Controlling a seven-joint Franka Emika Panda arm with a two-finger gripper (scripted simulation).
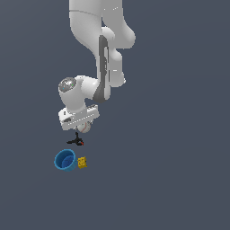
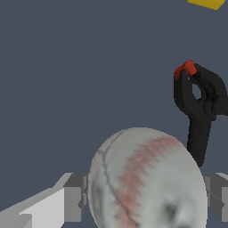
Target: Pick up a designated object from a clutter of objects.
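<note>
In the exterior view the white baseball with red stitching (image 1: 84,127) is mostly hiding under the white gripper (image 1: 83,127), so the fingertips and their closure are not showing there. The wrist view's edge is cutting off the ball's (image 2: 147,178) lower part and both grey fingers (image 2: 73,198). The tiny yellow block (image 2: 205,3), lying beyond the small black tool with a red spot (image 2: 200,111), is showing only a sliver.

Flat, even simulator light, no glare and no cast shadows. Edges look coarse and jagged (low-resolution renders), the exterior view's small objects blockiest
</note>
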